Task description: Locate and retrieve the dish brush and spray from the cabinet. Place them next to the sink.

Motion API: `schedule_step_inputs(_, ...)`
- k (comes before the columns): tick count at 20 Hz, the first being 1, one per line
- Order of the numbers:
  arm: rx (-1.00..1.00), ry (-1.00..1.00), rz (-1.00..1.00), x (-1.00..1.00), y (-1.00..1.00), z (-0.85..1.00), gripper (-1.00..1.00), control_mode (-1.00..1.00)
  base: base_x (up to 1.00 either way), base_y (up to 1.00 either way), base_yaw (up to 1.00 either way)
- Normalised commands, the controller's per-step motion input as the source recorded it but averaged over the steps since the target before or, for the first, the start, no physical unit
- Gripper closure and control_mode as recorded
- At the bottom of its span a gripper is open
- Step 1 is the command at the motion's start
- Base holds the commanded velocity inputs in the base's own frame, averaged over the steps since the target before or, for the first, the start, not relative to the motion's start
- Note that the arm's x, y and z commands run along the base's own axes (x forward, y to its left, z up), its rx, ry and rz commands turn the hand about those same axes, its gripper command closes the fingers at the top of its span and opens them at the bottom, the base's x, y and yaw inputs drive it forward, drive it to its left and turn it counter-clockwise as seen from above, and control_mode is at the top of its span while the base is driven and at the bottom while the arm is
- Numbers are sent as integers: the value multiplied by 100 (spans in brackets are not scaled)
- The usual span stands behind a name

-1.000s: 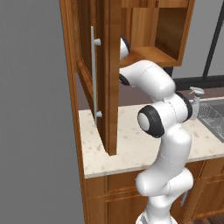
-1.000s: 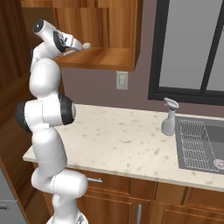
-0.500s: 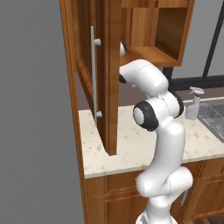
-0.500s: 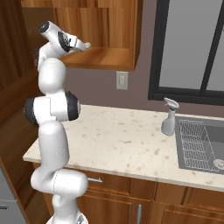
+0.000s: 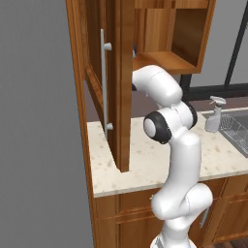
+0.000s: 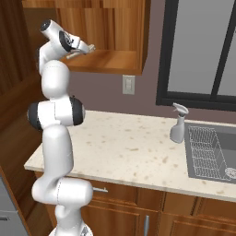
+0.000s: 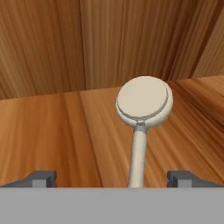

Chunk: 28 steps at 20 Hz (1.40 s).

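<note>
My gripper [image 7: 112, 178] open inside cabinet [image 5: 160, 29], dish brush [image 7: 141, 118] lying on shelf between fingertips, handle toward me. Open cabinet door [image 5: 116, 87] beside my arm. Spray [image 6: 178, 123] upright on countertop [image 6: 124, 147], just beside sink [image 6: 212, 152].

Even, soft rendered light fills every view, with no glare and only faint shadows. The cabinet [image 5: 160, 34] interior darkens toward 12 o'clock. Edges are slightly soft and pixelated, without lens distortion.
</note>
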Motion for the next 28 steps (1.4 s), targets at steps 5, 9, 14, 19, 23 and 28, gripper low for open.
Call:
schedule_step_inputs(5, 0, 0, -4, 0, 0, -27, 100, -100, 0, 0, 0)
schedule_step_inputs(9, 1, -1, -2, 0, 0, -22, 100, -100, 0, 0, 0)
schedule_step_inputs(14, 0, -4, 0, 0, 1, -5, 100, -100, 0, 0, 0)
schedule_step_inputs(19, 0, 0, 3, 0, -15, -1, 100, -100, 0, 0, 0)
schedule_step_inputs(23, 0, 0, 10, 0, -44, 0, 100, -100, 0, 0, 0)
schedule_step_inputs(28, 0, 0, 11, -10, -24, -1, 100, -100, 0, 0, 0)
